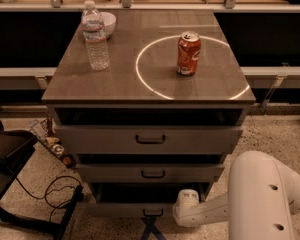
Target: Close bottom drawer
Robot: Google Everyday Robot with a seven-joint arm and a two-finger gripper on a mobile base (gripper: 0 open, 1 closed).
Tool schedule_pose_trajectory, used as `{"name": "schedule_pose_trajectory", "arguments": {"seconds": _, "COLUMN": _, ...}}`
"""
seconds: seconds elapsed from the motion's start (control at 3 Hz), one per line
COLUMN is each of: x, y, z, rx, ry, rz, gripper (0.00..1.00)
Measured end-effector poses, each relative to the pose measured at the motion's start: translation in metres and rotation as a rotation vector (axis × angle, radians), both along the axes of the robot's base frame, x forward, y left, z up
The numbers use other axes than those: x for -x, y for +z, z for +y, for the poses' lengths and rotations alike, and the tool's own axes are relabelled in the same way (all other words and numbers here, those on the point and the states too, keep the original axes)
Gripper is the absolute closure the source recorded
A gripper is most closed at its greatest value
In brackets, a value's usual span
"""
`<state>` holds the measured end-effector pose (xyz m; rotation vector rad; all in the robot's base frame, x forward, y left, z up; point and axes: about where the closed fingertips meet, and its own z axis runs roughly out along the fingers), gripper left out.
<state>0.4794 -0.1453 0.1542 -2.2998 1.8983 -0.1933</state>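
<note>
The gripper (151, 228) is hanging right at the bottom of the camera view, just right of the little black handle (152, 212) of the bottom drawer (117, 210) and about level with it. Honestly I can't tell whether it's clamped, loose, or touching the handle at all; it's dark down there and half cut off. The white arm (262, 199) is coming in from the right, low to the floor, with its wrist (187, 207) sitting just beside the drawer front.

The bottom drawer itself is sticking out a bit — not clearly further than the middle drawer (105, 173) and the top drawer (100, 139), which are also looking a bit stepped out. You can see the dark box opening above its front panel, so it's not closed yet.

My read: it's lining up for the push, not doing it yet. The next move is calling for contact on the flat front near the handle and a straight shove back toward the cabinet, level so the drawer isn't racking.

Up top, a water bottle (95, 36) and a bowl (108, 23) are sitting by the back-left corner, and a soda can (188, 53) is standing right of centre — a hard slam might be wobbling those.
</note>
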Motion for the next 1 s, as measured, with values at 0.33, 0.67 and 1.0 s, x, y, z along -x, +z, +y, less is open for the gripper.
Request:
{"name": "schedule_pose_trajectory", "arguments": {"seconds": 0.33, "x": -0.005, "y": -0.009, "z": 0.004, "rx": -0.026, "ry": -0.007, "rz": -0.026, "gripper": 1.00}}
{"name": "schedule_pose_trajectory", "arguments": {"seconds": 0.67, "x": -0.009, "y": -0.019, "z": 0.009, "rx": -0.050, "ry": -0.019, "rz": -0.043, "gripper": 1.00}}
{"name": "schedule_pose_trajectory", "arguments": {"seconds": 1.0, "x": -0.016, "y": -0.025, "z": 0.015, "rx": -0.060, "ry": -0.028, "rz": -0.065, "gripper": 1.00}}
